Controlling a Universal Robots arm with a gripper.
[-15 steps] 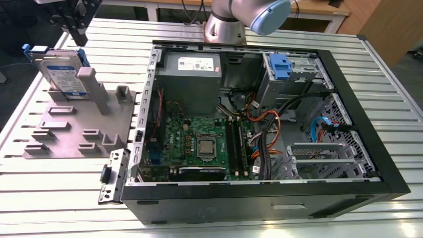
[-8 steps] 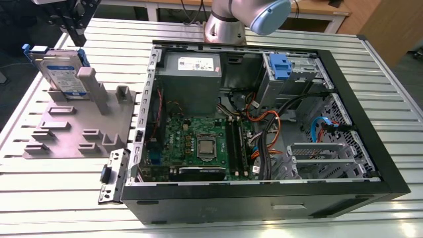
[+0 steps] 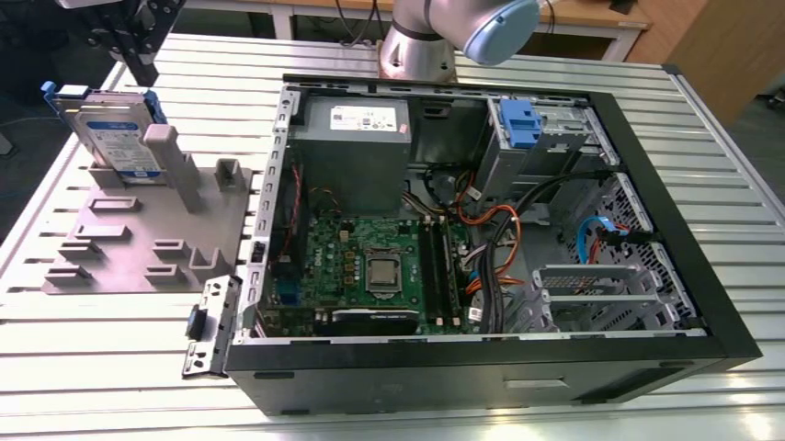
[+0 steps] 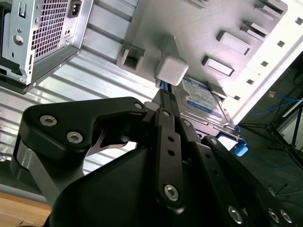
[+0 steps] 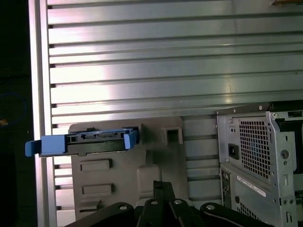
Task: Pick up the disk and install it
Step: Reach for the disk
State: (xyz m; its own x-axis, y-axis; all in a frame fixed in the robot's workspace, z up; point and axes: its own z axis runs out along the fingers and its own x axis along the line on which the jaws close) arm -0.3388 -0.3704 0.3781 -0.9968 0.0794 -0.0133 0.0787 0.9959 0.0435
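From my station, the gripper hangs above the fixture plate, its fingers drawn together with nothing between them. The disk stands on edge in a slot at one corner of that plate, clear of the gripper. Just beside the plate sits the open computer case.

We are looking into a robotics lab or test workshop. An open black metal desktop computer case is lying on a ribbed silver aluminium-profile table, baring its green circuit board. At the case's far side, a silver robot arm base with a pale blue joint cap is standing. Beside the case, on the exterior view's left, a grey plastic fixture plate is holding a flat silver-grey disk in a blue plastic bracket upright. Beyond the case, brown wooden furniture is showing.
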